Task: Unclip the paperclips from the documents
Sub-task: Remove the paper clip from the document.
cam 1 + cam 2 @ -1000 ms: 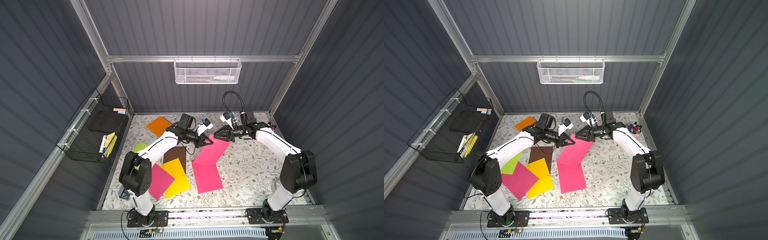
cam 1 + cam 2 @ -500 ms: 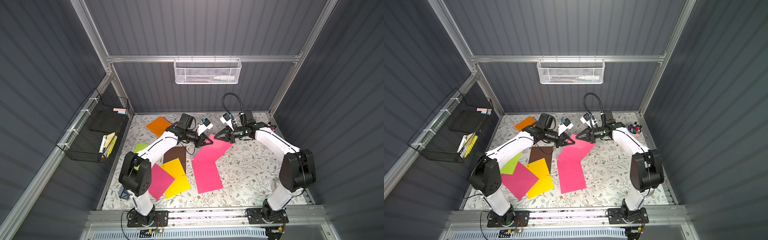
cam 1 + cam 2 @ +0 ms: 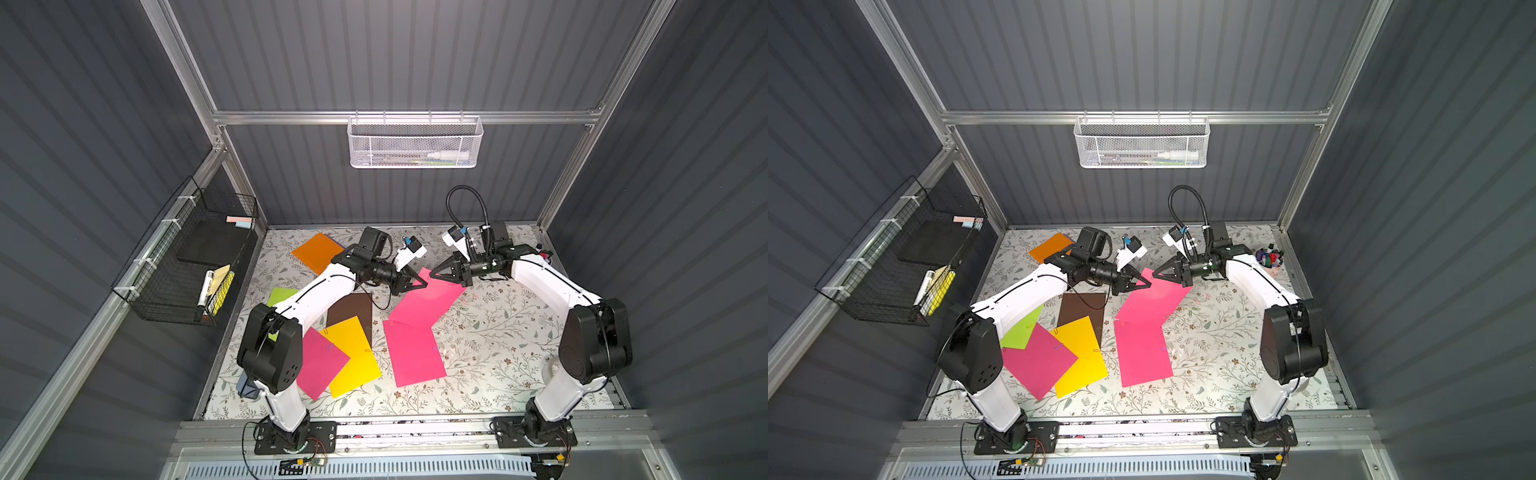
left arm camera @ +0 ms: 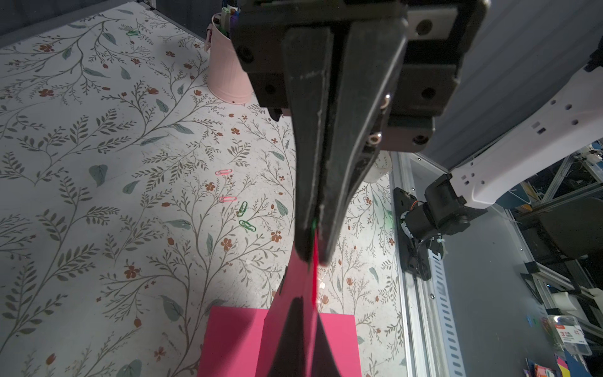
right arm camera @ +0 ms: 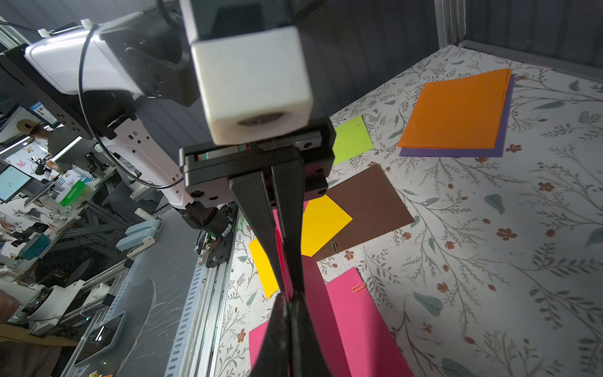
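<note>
Floral tabletop point(image 3: 498, 332), mid-frame: left gripper point(image 3: 425, 285) and right gripper point(image 3: 432, 274), jaws closed, both pinch one magenta sheet point(image 3: 432, 300) by its lifted corner.

White mesh basket point(image 3: 414, 143), black wire basket point(image 3: 183, 257), pink marker bucket point(image 4: 226, 75), floral tabletop point(image 3: 498, 332).

My pink sheet point(image 3: 432, 297) hangs raised by its far corner; second pink sheet point(image 3: 415, 359), yellow sheet point(image 3: 353, 361), brown sheet point(image 3: 351, 307) and orange sheet point(image 3: 318, 251) lie flat. Pink clips point(image 4: 224, 172) and green clips point(image 4: 247, 225) lie loose nearby.
</note>
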